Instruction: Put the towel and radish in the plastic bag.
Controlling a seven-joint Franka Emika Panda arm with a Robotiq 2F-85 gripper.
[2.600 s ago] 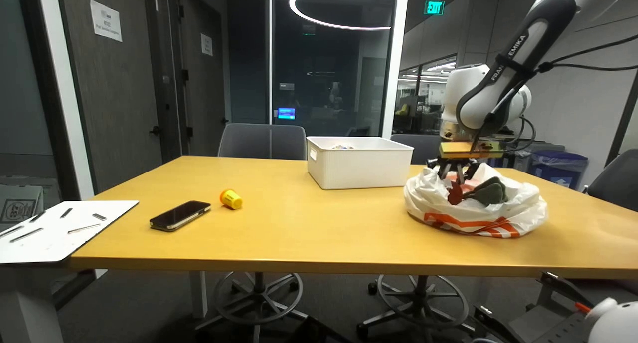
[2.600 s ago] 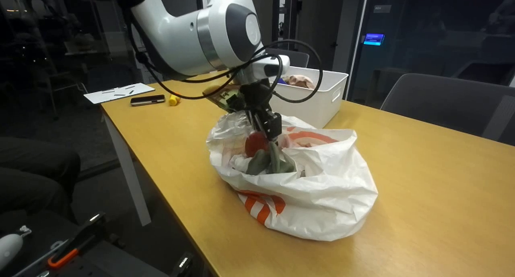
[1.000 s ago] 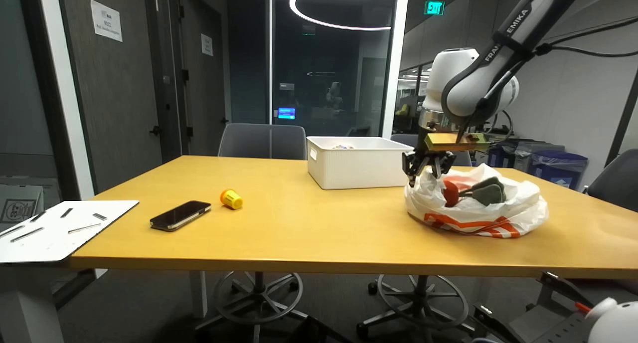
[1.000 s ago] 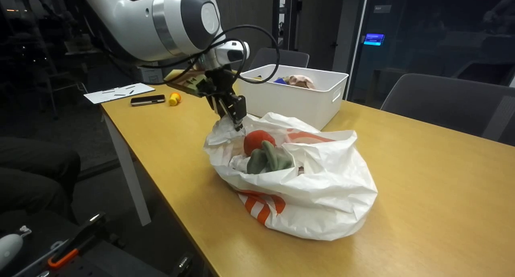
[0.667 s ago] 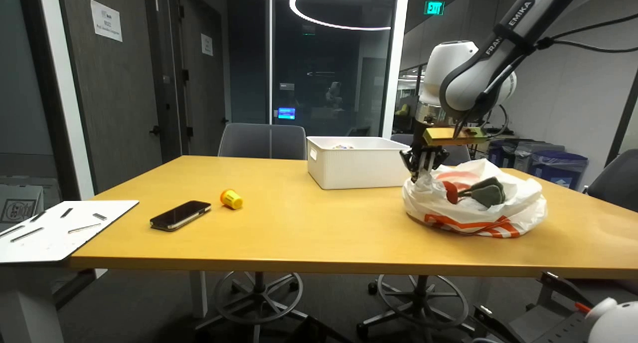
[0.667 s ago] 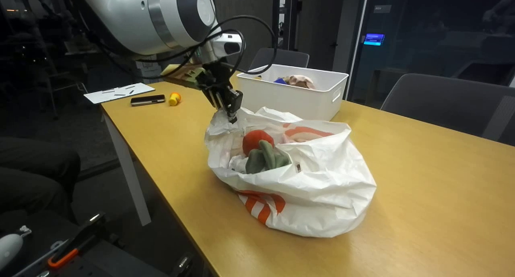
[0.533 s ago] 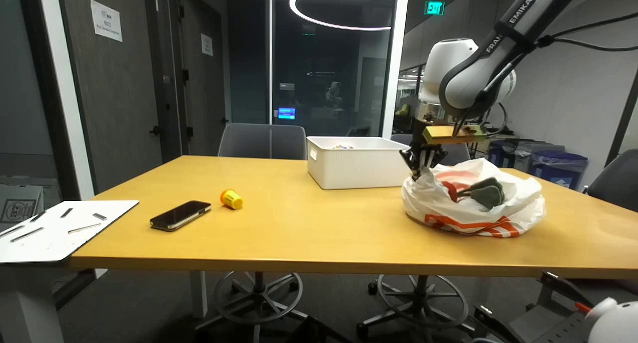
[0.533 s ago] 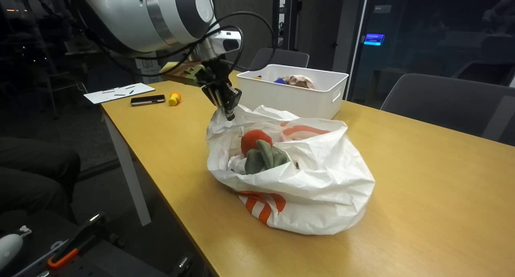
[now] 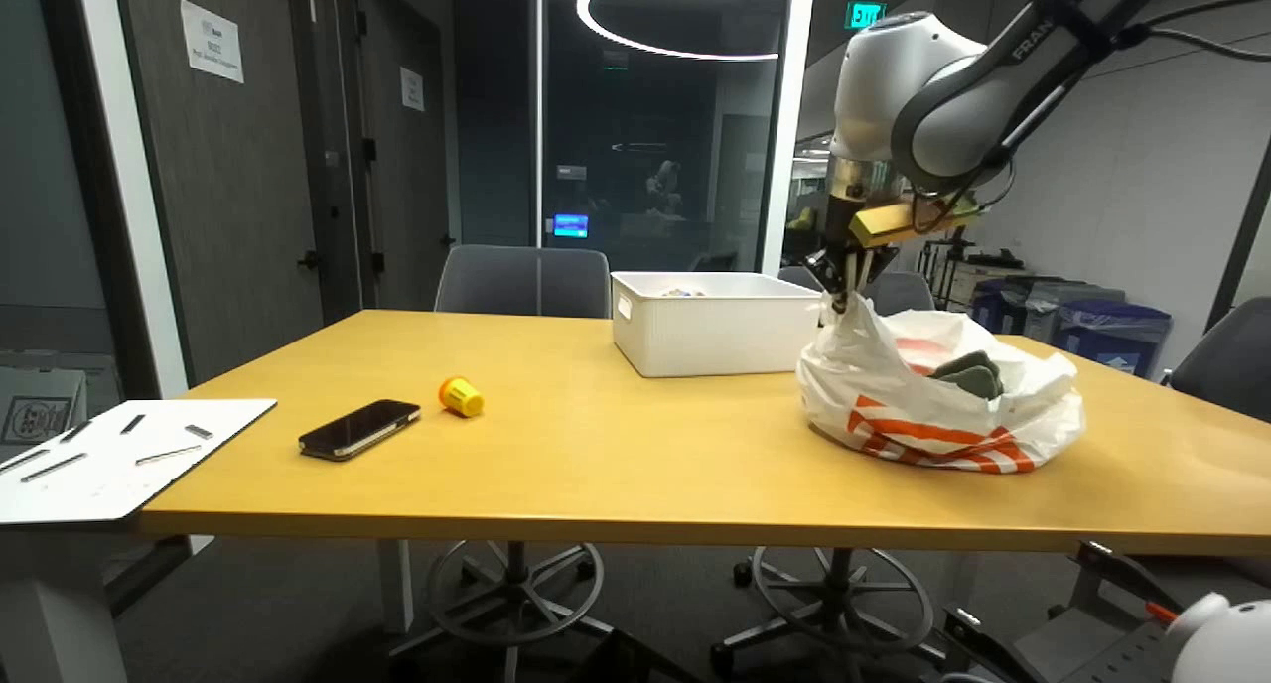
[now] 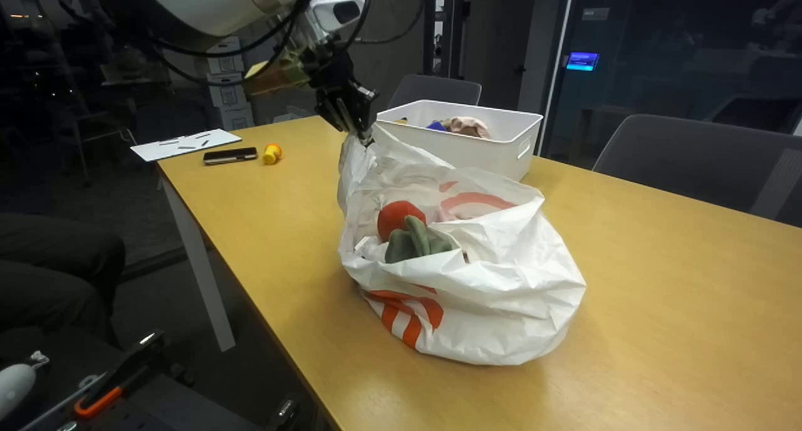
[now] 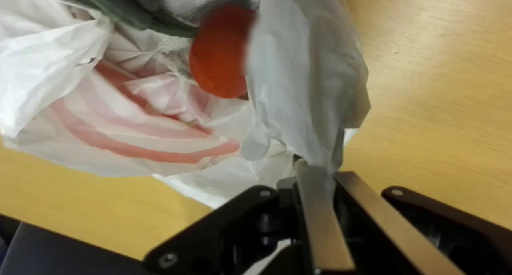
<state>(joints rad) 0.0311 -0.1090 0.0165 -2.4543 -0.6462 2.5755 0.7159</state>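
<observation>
The white plastic bag with orange stripes (image 9: pixel 923 430) sits on the table and also shows in an exterior view (image 10: pixel 482 306) and in the wrist view (image 11: pixel 296 67). My gripper (image 9: pixel 842 301) is shut on a gathered part of the bag's rim and holds it up, as the wrist view (image 11: pixel 330 175) shows. The red radish (image 10: pixel 399 219) with green leaves lies inside the bag and also shows in the wrist view (image 11: pixel 222 55). A whitish cloth, likely the towel (image 11: pixel 200 1), lies beside it inside the bag, partly hidden.
A white bin (image 9: pixel 715 331) with several items in it stands close beside the bag. A phone (image 9: pixel 359 430), a small yellow cup (image 9: pixel 462 397) and a whiteboard (image 9: pixel 119 460) lie farther along the table. Chairs (image 10: pixel 708 168) stand at the table's far side.
My gripper moved from over the radish to the bag's rim, shut on it and rose. The rim is now pulled up into a peak; the radish and cloth stay inside.
</observation>
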